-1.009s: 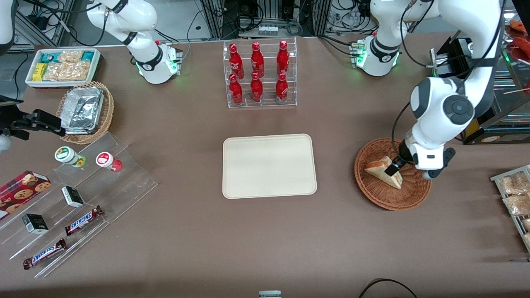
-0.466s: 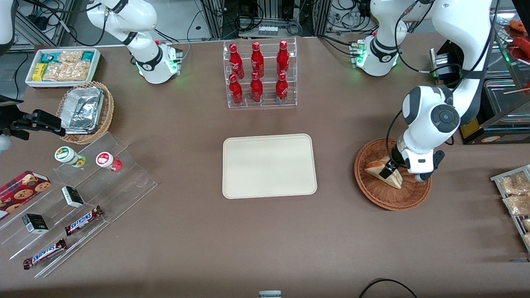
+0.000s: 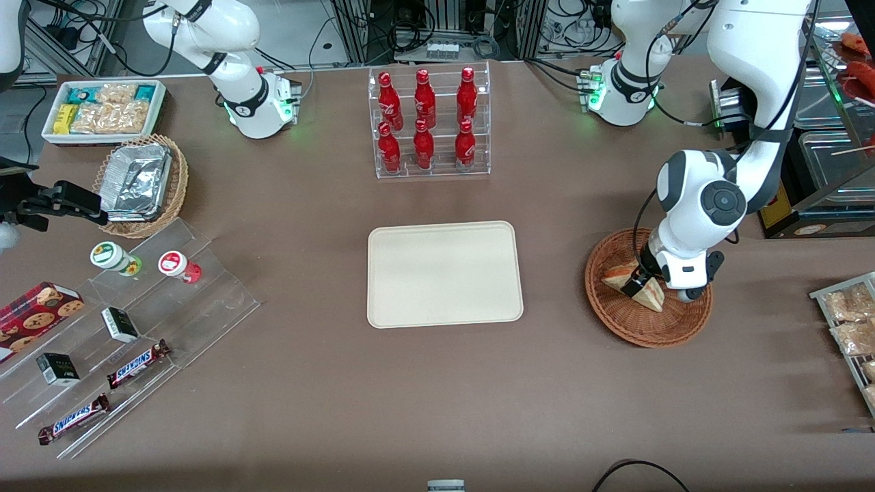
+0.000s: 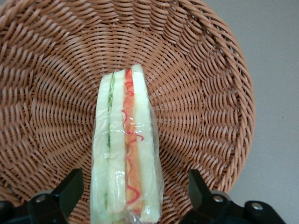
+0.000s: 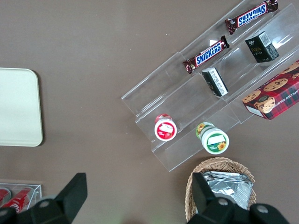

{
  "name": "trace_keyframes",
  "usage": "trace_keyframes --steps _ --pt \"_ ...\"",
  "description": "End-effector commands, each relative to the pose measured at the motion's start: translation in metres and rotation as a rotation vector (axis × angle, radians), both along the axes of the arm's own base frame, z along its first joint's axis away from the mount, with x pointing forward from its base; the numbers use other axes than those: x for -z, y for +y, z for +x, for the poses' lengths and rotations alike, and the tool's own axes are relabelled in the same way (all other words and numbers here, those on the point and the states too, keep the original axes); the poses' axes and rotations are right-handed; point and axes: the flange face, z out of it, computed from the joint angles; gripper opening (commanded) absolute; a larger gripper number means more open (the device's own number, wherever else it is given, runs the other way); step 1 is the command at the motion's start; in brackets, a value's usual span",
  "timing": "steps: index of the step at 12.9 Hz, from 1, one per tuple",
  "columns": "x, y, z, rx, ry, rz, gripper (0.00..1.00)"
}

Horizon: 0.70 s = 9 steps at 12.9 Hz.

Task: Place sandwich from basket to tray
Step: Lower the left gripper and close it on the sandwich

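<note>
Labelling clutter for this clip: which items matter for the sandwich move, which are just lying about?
In the job:
sandwich, in the basket
tray, nothing on it
gripper, open, straddling the sandwich in the basket

Lying about:
bottles in a clear rack
foil containers
snack bin
Snickers bars
cookie box

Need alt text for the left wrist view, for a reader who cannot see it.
A wrapped sandwich stands on edge in the reddish-brown wicker basket, its red and green filling facing the camera. The open gripper straddles it, one finger on each side, neither touching.
</note>
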Motion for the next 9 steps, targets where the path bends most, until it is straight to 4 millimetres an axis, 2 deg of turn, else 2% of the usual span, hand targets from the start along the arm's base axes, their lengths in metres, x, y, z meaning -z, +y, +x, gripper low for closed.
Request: trace_keyframes --steps 1,3,5,6,9 --pt "0.002 -0.004 -0.001 -0.002 -0.015 0.005 0.0" --pt "-0.004 -0.003 0.0 0.011 -0.016 0.009 0.0" --pt "-0.027 -0.003 0.001 0.086 0.016 0.076 0.0" --pt "-0.049 -0.003 0.002 0.117 0.054 0.119 0.0" --pt "-0.122 -0.03 0.014 0.216 0.119 0.148 0.0"
